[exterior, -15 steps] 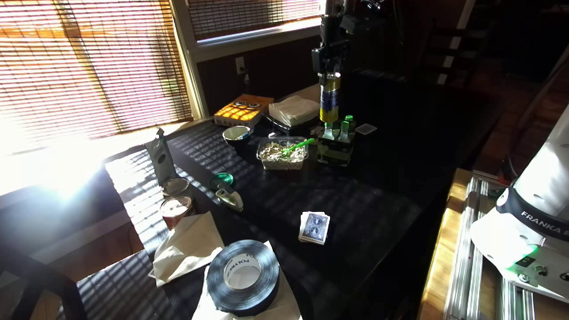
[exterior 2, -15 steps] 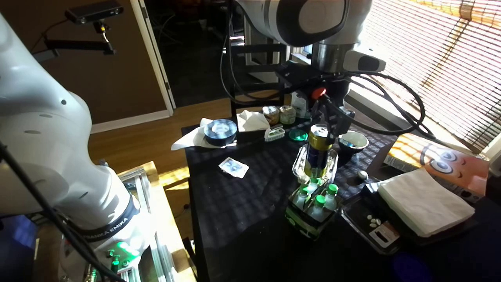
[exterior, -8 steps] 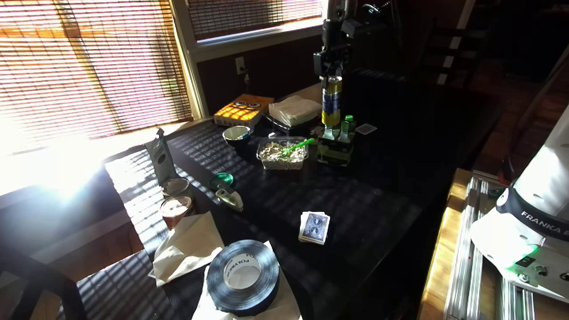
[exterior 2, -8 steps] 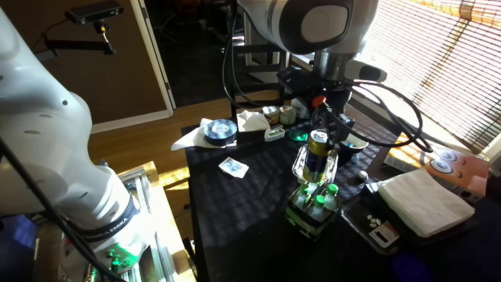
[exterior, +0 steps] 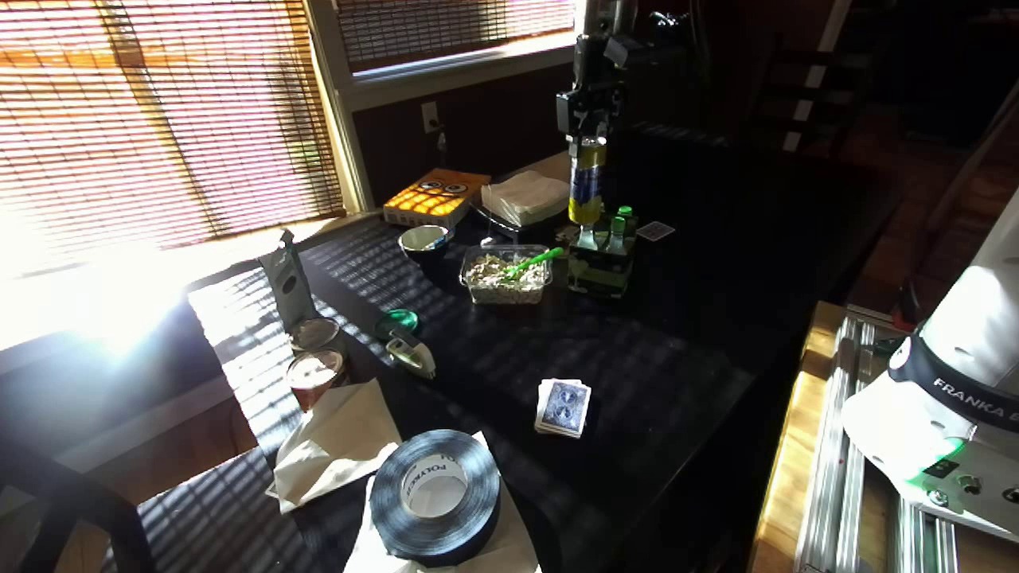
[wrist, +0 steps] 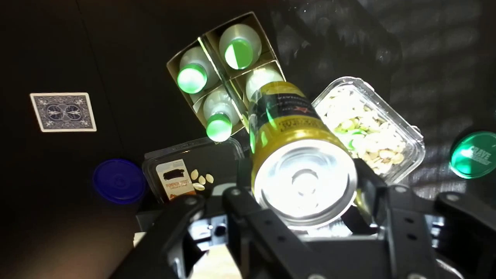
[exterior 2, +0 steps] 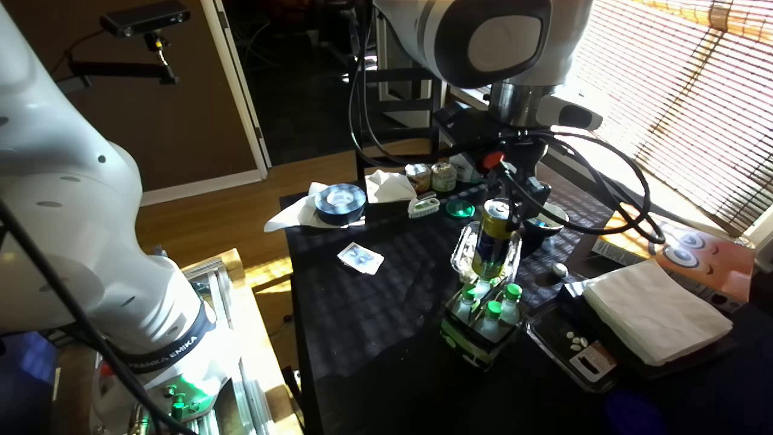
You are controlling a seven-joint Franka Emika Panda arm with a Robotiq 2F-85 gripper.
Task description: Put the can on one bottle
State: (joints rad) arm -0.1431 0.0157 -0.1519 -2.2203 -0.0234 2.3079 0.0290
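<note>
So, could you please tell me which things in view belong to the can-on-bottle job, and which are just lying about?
For the job:
the can
the gripper holding it
the bottle beneath, in the carton

Just lying about:
tape roll
card stack
bowl
paper stack
orange box
green lid
blue lid

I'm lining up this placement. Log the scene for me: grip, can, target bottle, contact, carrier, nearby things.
grip: fingers closed around the yellow can, not yet released
can: close to upright, yellow with a dark band
target: one bottle under the can; its top is hidden in the wrist view
contact: can and bottle look very close; touching or not, I cannot tell
bottles: cardboard carrier, four compartments, one bottle in each; the other three bottles show green caps
nearby: clear tub of seeds, playing card, green lid
</note>
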